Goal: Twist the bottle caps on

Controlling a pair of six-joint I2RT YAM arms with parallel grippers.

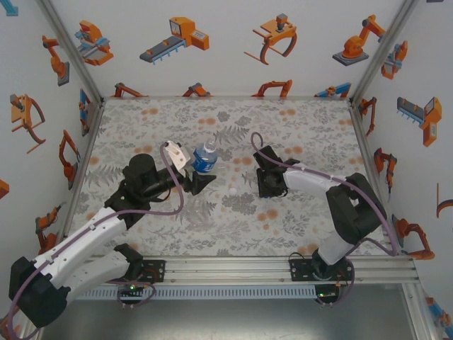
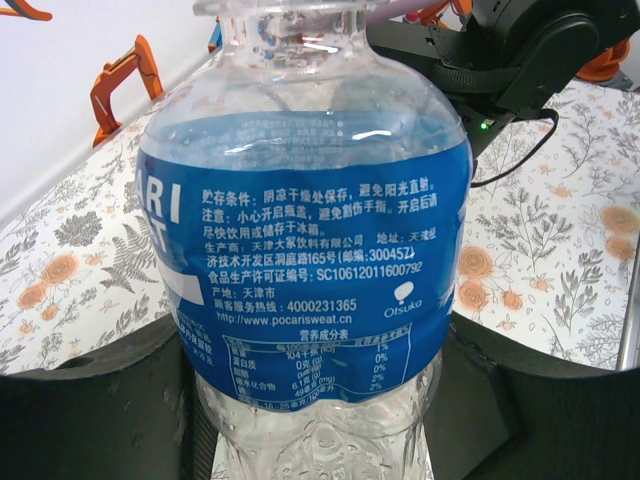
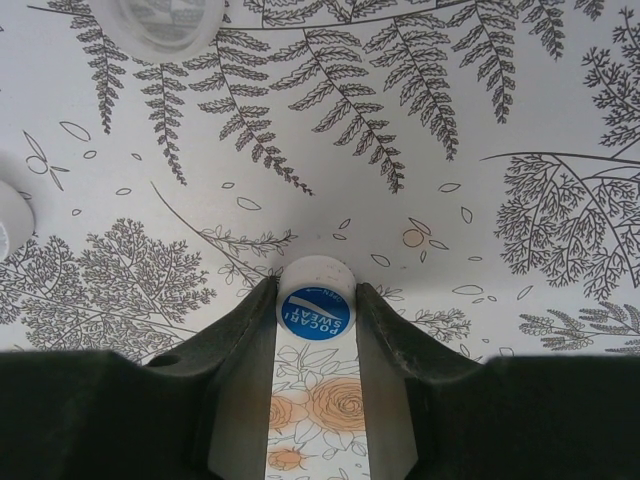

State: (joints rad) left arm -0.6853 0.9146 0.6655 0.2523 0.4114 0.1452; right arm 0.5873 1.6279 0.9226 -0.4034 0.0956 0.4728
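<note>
Blue-topped cap (image 3: 316, 308) reads POCARI SWEAT; blue bottle (image 2: 305, 260) label reads Otsuka.

Blue-labelled clear bottle (image 2: 300, 270) with white lettering, white cap (image 3: 315, 302) with blue top, grey-fern and orange-flower tablecloth (image 1: 304, 127)

The left arm (image 1: 78, 248) and right arm (image 1: 311, 180) share one build: smooth white shells on the long links and blocky matte-black housings at the joints. A thin purple cable (image 1: 181, 193) runs along the left arm, and another (image 1: 253, 139) runs along the right. Each arm ends in a black base plate (image 1: 145, 269) with a small green light (image 1: 128, 289) below it. The left claw (image 1: 202, 177) is black, with a pale block (image 1: 175, 154) beside it. Its fingers (image 2: 90, 420) are matte black. The right claw (image 1: 270, 185) is black too. Its fingers (image 3: 235, 380) are dark grey, broad at the root and narrowing to rounded tips.
</note>
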